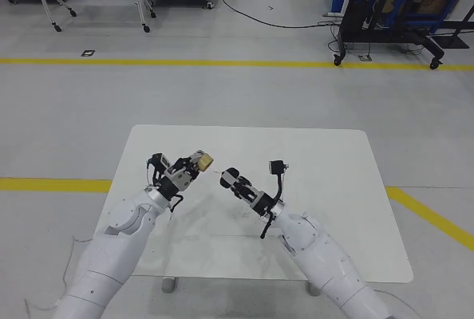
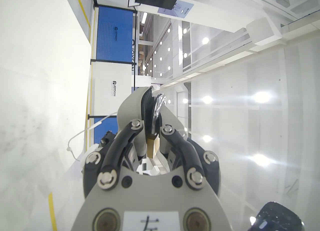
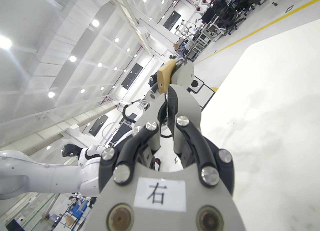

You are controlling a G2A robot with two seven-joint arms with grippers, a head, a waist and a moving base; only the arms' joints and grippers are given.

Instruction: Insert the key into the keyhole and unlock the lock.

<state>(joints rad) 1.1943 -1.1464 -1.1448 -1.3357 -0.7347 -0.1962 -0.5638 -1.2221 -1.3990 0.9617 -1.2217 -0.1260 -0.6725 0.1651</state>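
Note:
A brass padlock (image 1: 203, 160) is held above the white table with my left gripper (image 1: 191, 166) shut on it. In the left wrist view the fingers (image 2: 147, 107) clamp its shackle (image 2: 159, 107). My right gripper (image 1: 226, 176) hovers just right of the lock, shut on a thin silver key (image 3: 165, 107). In the right wrist view the key points at the padlock (image 3: 165, 74), whose keyhole (image 3: 162, 84) faces it. The key's tip does not yet touch the lock's bottom face.
Both arms hover over the middle of the white table (image 1: 333, 231), whose edges lie well away from the grippers. A small black camera (image 1: 278, 167) sticks up from the right wrist. Yellow floor lines (image 1: 221, 62) and carts lie far behind.

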